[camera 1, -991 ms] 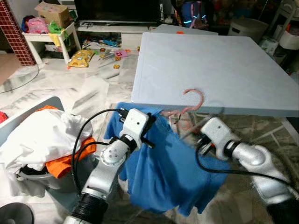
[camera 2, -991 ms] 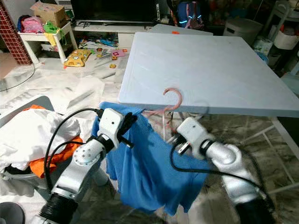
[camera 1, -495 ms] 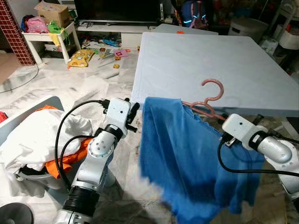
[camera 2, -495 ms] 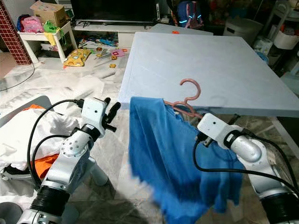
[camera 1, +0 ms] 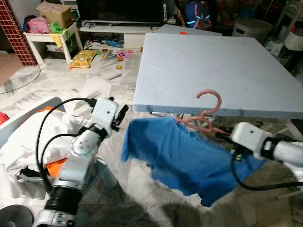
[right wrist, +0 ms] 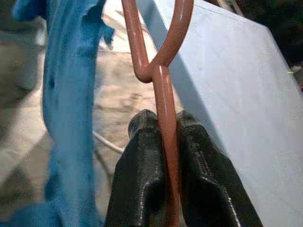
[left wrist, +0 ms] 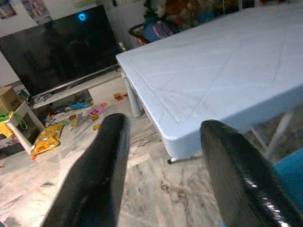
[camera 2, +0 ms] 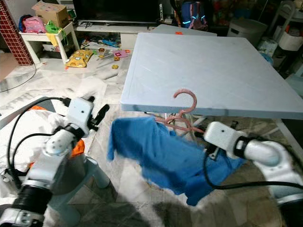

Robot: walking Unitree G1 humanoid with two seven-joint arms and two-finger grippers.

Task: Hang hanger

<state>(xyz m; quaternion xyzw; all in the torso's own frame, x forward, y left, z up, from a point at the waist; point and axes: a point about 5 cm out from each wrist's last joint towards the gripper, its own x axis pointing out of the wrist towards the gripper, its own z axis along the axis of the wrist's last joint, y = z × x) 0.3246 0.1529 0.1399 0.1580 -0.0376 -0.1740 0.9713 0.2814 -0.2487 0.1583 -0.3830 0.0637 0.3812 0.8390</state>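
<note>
A pink hanger [camera 1: 207,112] carries a blue shirt [camera 1: 182,158] that swings out low over the floor, in front of the near edge of the pale blue table [camera 1: 218,66]. My right gripper [right wrist: 160,131] is shut on the hanger's bar; its white wrist [camera 1: 248,137] sits to the right of the shirt. The hanger's hook [camera 2: 185,100] stands up against the table edge. My left gripper [camera 1: 120,115] is open and empty, off to the left of the shirt, and its fingers [left wrist: 106,165] point toward the table.
A basket [camera 1: 45,142] of white and orange laundry sits at the lower left by my left arm. Toys and paper litter the floor [camera 1: 94,61] beyond. A small white table [camera 1: 47,35] and a white TV stand line the far wall.
My left gripper has let go of the shirt and pulled back to the left. The shirt, earlier hanging full length, now swings up and sideways from the hanger in my right gripper.
</note>
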